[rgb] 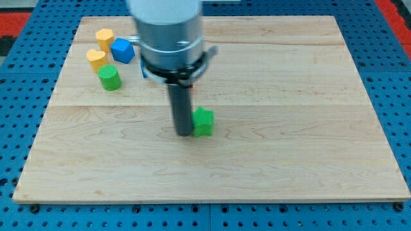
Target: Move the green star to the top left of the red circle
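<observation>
A dark rod hangs from the grey cylindrical arm [168,32] near the centre of the frame, and my tip [184,134] meets the pale wooden worktop [308,128] just beside a green block [203,121], apparently touching its left side. That green block, whose shape reads roughly as a star though the rod hides part of it, sits a little left of and slightly below the middle of the worktop, with bare wood to its right and below it. In the upper left of the frame four blocks stand close together: a yellow block [104,37] with a faceted top nearest the top edge, a blue cube-like block [122,50] just to its lower right, a second yellow block [97,59] below and to the left of the blue one, and a green cylinder [110,77] lowest of the group, just beneath the second yellow block. This cluster lies well apart from the green block at the rod. A red circle cannot be made out anywhere on the worktop; a sliver of red shows at the arm's collar, too small to tell what it is. The arm carries no fingers, so nothing is held; the rod only presses at the block's side. Around the worktop runs a blue perforated surface [26,90], with a patch of red [19,16] at the upper left corner of the frame.
</observation>
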`<action>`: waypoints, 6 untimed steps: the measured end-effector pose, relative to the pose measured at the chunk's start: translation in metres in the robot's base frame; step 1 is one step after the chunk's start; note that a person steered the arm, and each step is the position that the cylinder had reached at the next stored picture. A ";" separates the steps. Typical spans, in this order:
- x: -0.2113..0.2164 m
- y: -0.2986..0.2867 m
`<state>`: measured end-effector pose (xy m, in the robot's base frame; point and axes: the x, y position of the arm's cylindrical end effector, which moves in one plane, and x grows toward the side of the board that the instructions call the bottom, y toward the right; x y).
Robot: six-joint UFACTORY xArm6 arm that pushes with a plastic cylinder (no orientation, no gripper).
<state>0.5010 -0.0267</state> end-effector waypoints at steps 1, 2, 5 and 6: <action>0.017 0.010; -0.001 0.032; -0.092 0.055; -0.138 0.051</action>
<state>0.3635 0.0241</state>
